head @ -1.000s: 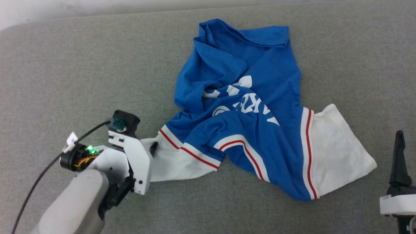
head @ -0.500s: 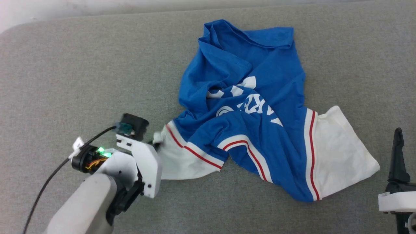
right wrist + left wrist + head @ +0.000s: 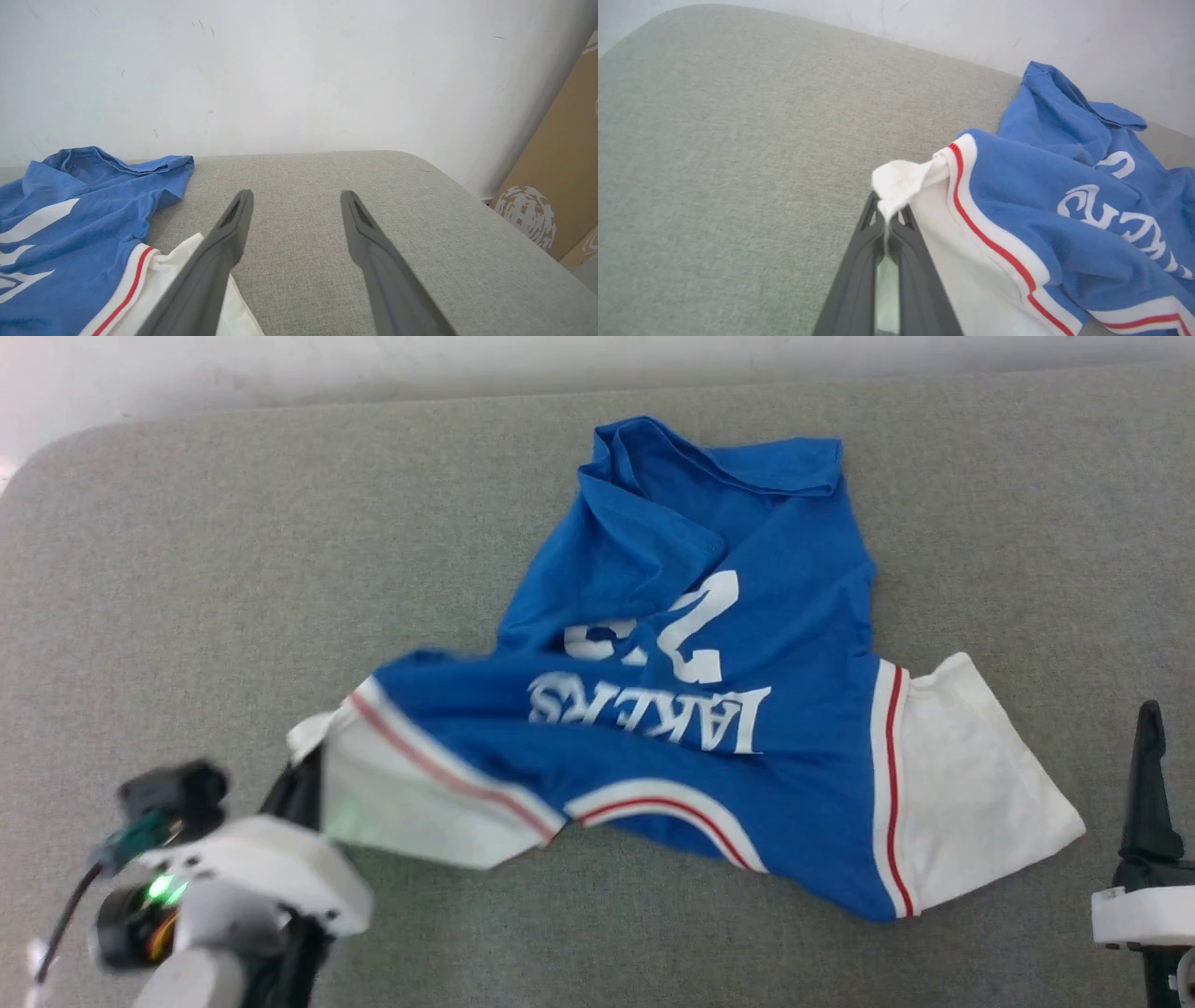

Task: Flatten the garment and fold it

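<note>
The garment [image 3: 691, 709], a royal-blue T-shirt with white sleeves and red-and-white trim, lies crumpled on the grey padded surface [image 3: 233, 569], its "LAKERS" and "23" print facing up and upside down to me. My left gripper [image 3: 301, 775] is shut on the edge of the left white sleeve [image 3: 901, 179], which is drawn out toward the lower left and lifted a little. The wrist view shows the sleeve cloth bunched between the closed fingers [image 3: 866, 242]. My right gripper [image 3: 295, 196] stands open and empty just right of the right white sleeve [image 3: 971, 775].
A white wall [image 3: 299, 70] runs along the far edge of the surface. A cardboard box [image 3: 556, 177] stands beyond the surface's right end. Bare grey padding spreads to the left of the shirt and in front of it.
My left gripper has pulled the left sleeve toward the lower left, stretching the shirt's front open so the "LAKERS" and "23" print now shows. The right gripper has stayed put.
</note>
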Robot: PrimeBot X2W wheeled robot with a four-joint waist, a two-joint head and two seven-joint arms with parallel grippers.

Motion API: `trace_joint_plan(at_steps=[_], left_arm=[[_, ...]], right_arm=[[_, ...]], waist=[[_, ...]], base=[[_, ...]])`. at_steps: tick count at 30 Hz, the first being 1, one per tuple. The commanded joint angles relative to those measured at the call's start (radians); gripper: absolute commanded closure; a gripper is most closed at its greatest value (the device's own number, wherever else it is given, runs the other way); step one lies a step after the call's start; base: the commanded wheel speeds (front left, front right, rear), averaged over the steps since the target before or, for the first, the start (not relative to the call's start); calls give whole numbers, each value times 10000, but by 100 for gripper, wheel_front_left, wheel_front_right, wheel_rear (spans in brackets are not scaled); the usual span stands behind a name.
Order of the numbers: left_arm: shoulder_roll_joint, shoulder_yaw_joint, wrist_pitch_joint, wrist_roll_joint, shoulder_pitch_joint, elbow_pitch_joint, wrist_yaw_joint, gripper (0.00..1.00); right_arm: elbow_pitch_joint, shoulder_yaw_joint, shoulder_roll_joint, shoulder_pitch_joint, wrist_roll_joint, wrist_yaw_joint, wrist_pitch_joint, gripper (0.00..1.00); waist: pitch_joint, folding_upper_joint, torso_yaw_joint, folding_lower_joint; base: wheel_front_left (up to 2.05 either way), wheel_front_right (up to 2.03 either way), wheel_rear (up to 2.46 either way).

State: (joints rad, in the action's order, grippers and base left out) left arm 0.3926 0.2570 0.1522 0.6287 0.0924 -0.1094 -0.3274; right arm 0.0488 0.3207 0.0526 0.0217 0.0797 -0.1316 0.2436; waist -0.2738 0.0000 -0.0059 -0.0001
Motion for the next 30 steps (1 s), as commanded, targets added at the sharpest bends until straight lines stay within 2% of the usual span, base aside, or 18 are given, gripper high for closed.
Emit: trace_joint_plan(at_steps=[1, 6, 12, 16, 19, 24, 26, 30], left_arm=[[114, -246, -133, 87, -331, -147, -155, 100], [407, -956, -390, 376, -1456, -638, -388, 100], [268, -911, -436, 450, -1714, -947, -478, 100], [288, -775, -397, 347, -1691, -1090, -498, 100], [309, -677, -337, 299, -1619, -1197, -487, 100], [356, -503, -246, 224, -1454, -1394, -415, 100], [380, -440, -215, 186, -1359, -1466, -383, 100], [456, -295, -136, 99, -1109, -1543, -274, 100]], right_arm=[[68, 38, -24, 37, -71, 9, -40, 0], [156, 114, -24, 151, -137, 9, -159, 0], [317, -353, -24, 148, -355, 9, -455, 0], [539, -953, -24, -59, -910, 9, -1090, 0], [571, -1306, -24, -408, -1238, 9, -2021, 0], [432, -1546, 6, -1113, -769, 9, -4215, 0], [364, -1768, 234, -1328, -616, 9, -5111, 0], [155, -2413, 1097, -1489, -131, 9, -6903, 0]], waist=[[12, 0, 12, 1], [85, 0, 128, 1], [242, 0, 189, 1], [257, 0, 136, 1], [203, 0, 79, 1], [-12, 0, 82, 1], [-136, 0, 122, 1], [-403, 0, 273, 1]], base=[[0, 0, 0], [0, 0, 0], [0, 0, 0], [0, 0, 0], [0, 0, 0], [0, 0, 0], [0, 0, 0], [0, 0, 0]])
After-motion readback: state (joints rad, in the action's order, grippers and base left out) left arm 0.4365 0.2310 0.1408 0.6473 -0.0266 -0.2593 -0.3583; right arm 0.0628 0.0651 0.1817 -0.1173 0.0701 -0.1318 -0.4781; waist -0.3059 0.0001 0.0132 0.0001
